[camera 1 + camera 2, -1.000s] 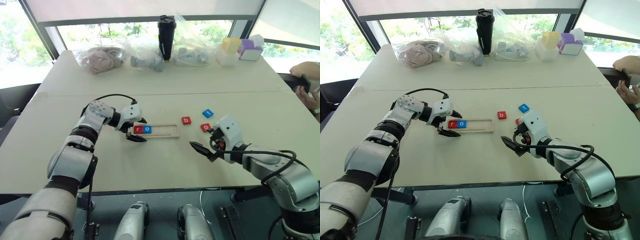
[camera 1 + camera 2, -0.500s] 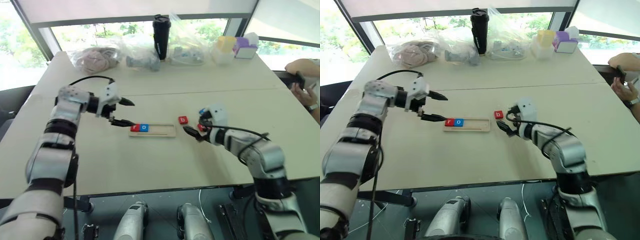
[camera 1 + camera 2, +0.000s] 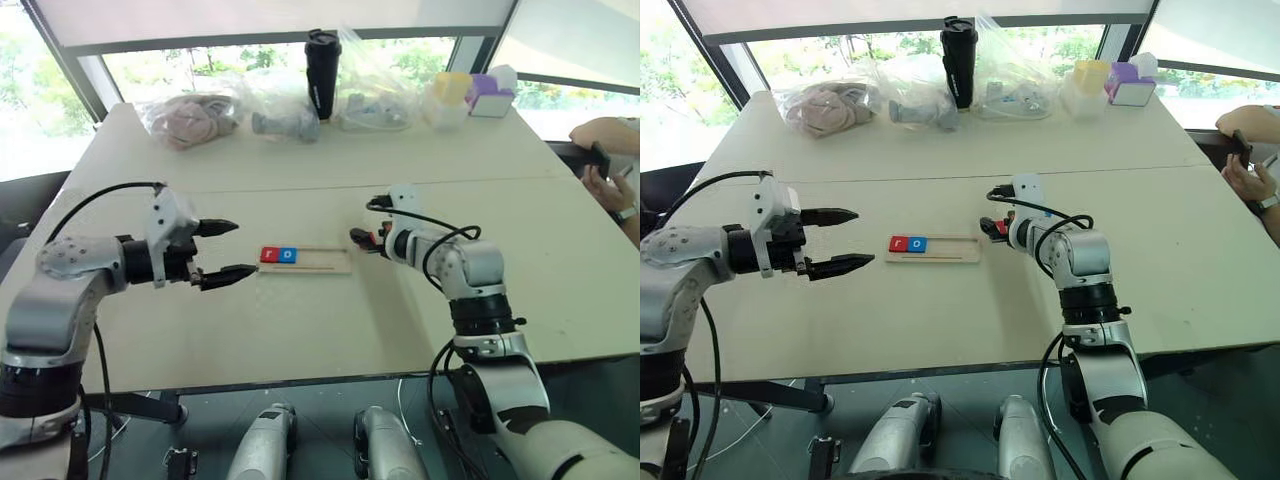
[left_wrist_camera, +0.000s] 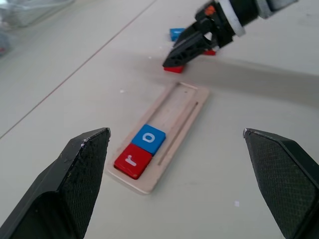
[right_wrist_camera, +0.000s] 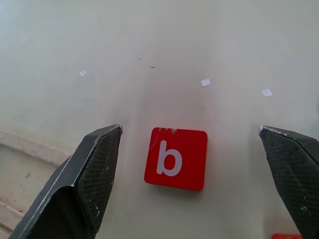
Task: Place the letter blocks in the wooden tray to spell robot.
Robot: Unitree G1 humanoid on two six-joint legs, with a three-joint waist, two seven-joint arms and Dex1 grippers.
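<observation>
Left gripper [image 3: 839, 240] spread wide, empty, hanging just off the wooden tray [image 4: 172, 127], where red r tile [image 4: 133, 160] and blue o tile [image 4: 148, 138] sit at its near end. Beyond, right gripper [image 5: 192, 149] gaping over the red b tile [image 5: 176, 158] flat on the table [image 3: 300, 330]. Probably light, rigid, slick; best pinched by opposite edges.
</observation>
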